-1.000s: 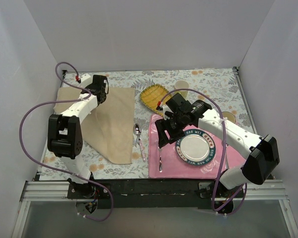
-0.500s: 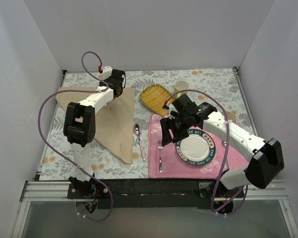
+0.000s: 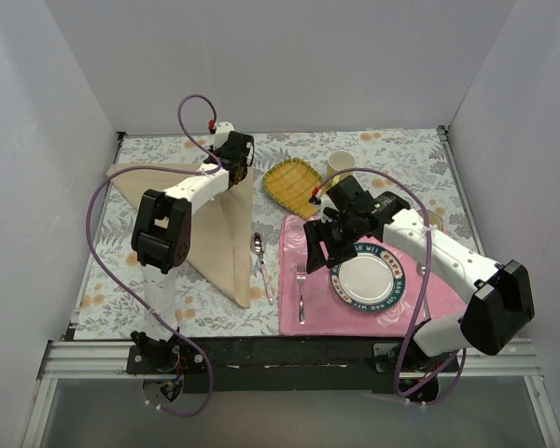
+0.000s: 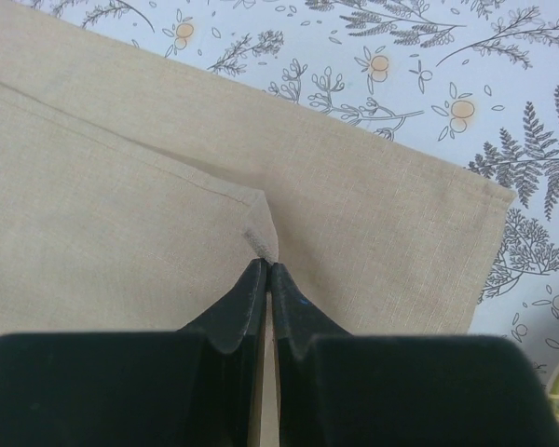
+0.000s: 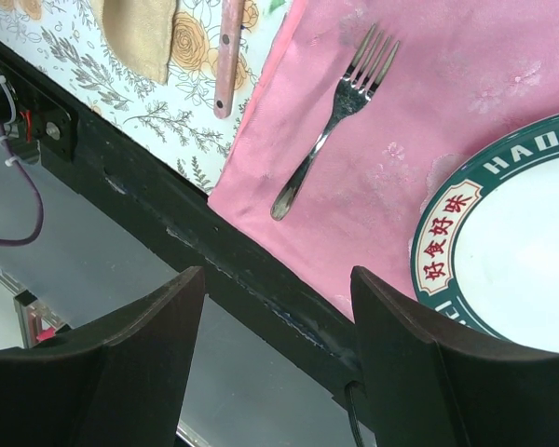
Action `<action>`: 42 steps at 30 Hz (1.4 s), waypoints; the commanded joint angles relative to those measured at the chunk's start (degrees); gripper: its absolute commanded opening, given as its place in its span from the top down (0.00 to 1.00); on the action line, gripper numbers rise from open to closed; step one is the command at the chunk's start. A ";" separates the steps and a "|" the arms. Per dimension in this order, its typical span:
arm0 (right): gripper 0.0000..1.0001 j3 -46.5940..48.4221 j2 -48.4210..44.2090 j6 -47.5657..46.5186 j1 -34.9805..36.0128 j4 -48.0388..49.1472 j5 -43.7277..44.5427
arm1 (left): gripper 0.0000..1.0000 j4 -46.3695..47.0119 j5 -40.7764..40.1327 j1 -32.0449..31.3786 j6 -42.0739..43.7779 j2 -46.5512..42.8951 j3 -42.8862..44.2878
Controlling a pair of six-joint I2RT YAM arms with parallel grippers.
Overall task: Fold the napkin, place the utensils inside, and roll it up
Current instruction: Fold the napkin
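The beige napkin lies on the left of the table, folded over into a rough triangle. My left gripper is shut on one napkin corner and holds it just above the lower layer, near the napkin's far right corner. A fork lies on the pink mat's left part and also shows in the right wrist view. A spoon with a pinkish handle lies between napkin and mat. My right gripper is open and empty above the mat, beyond the fork.
A pink rose-patterned mat holds a green-rimmed plate. A yellow woven tray and a cup sit at the back. A black rail runs along the table's near edge. White walls enclose the sides.
My left gripper has carried the napkin corner to the right along the back, folding the cloth over. My right gripper has shifted only slightly to the right.
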 commanded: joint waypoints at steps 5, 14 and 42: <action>0.28 0.00 -1.01 -1.14 -1.47 0.21 -1.01 | 1.00 6.36 0.51 -1.73 5.94 -0.32 1.41; 0.28 0.08 -0.75 -2.45 -2.88 -0.40 -1.72 | 1.00 9.08 1.83 -3.58 11.12 2.76 4.39; 0.28 -1.67 -0.93 -3.69 -5.16 -0.67 -2.86 | 1.00 11.55 2.53 -3.75 16.40 9.00 9.05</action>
